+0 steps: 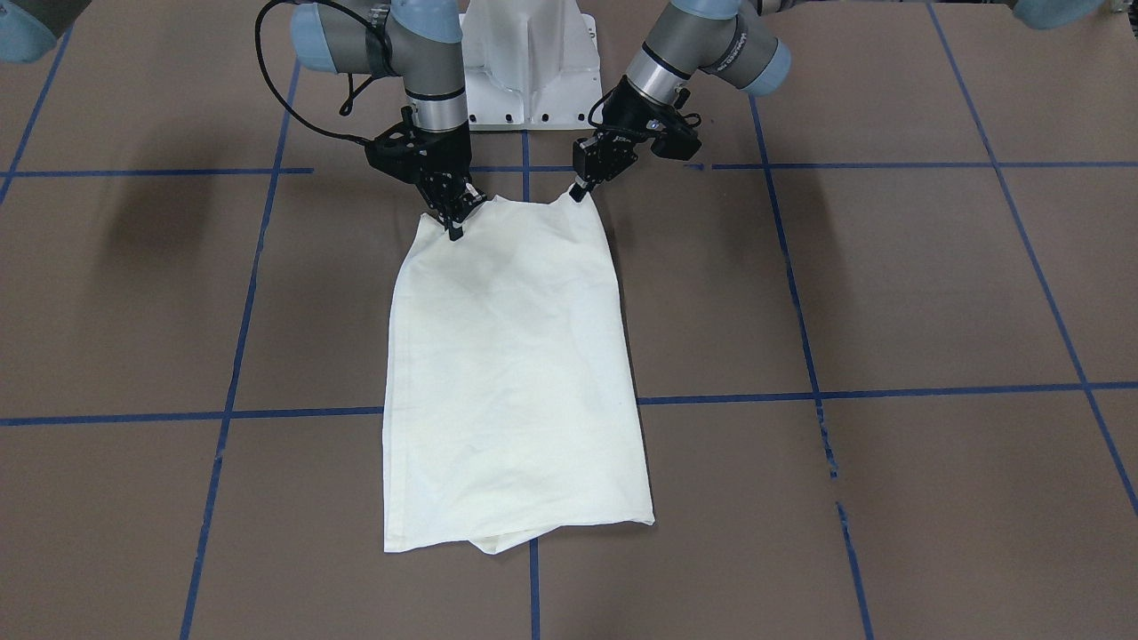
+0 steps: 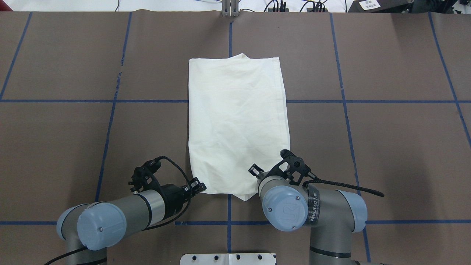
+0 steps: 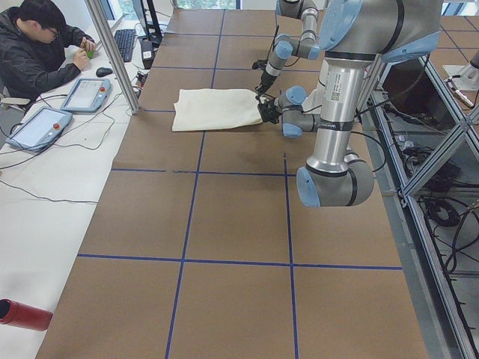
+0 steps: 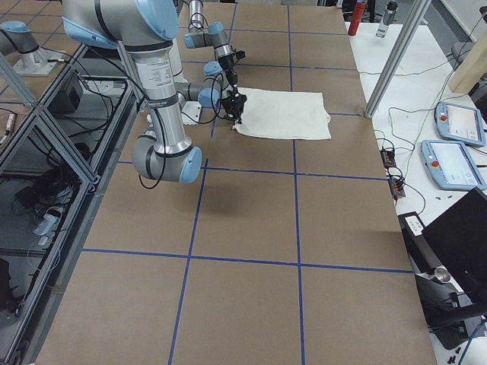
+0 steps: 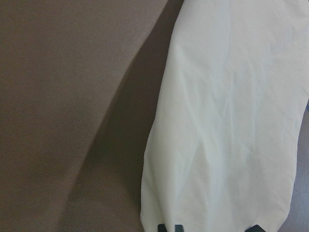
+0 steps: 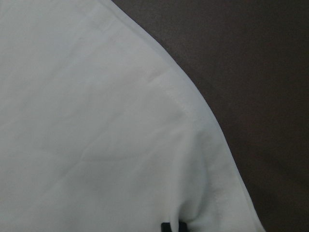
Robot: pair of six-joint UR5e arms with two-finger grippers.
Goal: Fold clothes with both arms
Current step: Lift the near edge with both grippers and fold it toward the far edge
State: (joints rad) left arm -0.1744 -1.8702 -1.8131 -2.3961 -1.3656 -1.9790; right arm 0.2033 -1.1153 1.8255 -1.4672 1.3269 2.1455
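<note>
In front of the white base mount [image 1: 531,71], on the brown tabletop [image 1: 889,284], the cream shirt [image 1: 511,373] lies folded into one long panel, plain side up, its length running straight away from the mount. I work at the shirt edge nearest the mount. My left claw [image 1: 581,189] is clamped on the corner to the mount's left and pinches it up into a small peak. My right claw [image 1: 455,227] is clamped on the corner to the mount's right, its jaws together on the cloth. At the end farthest from the mount, an under-layer pokes out past the edge as a small point. Blue tape lines [image 1: 889,391] cross the tabletop, and one passes beneath the half of the shirt farther from the mount. From my left wrist I see brown tabletop and cream cloth, with black fingertips [image 5: 171,227] at the bottom.
</note>
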